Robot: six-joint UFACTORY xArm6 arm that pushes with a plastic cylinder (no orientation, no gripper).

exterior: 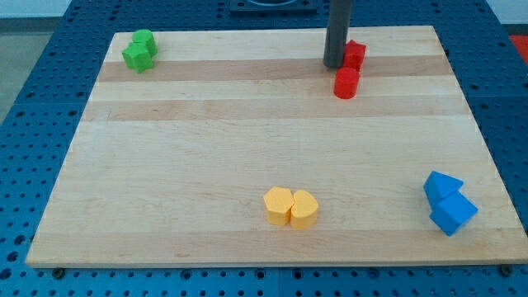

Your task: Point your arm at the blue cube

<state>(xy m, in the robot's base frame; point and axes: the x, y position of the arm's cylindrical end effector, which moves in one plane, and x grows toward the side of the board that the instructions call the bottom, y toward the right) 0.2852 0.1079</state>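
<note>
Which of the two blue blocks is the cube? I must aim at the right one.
The lower blue cube, nearest the board's bottom right corner. The blue block touching it above looks wedge-shaped. My tip is far off, beside the red blocks.

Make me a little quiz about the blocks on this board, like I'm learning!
1. True or false: my tip is touching the blue cube.
2. Which blocks lie nearest my tip? A green B red C yellow
3. Fill in: the blue cube sits at the view's bottom ____.

Key: 1 false, my tip is at the view's top beside the red blocks. 2 B. 3 right, just below the blue triangular block.
</note>
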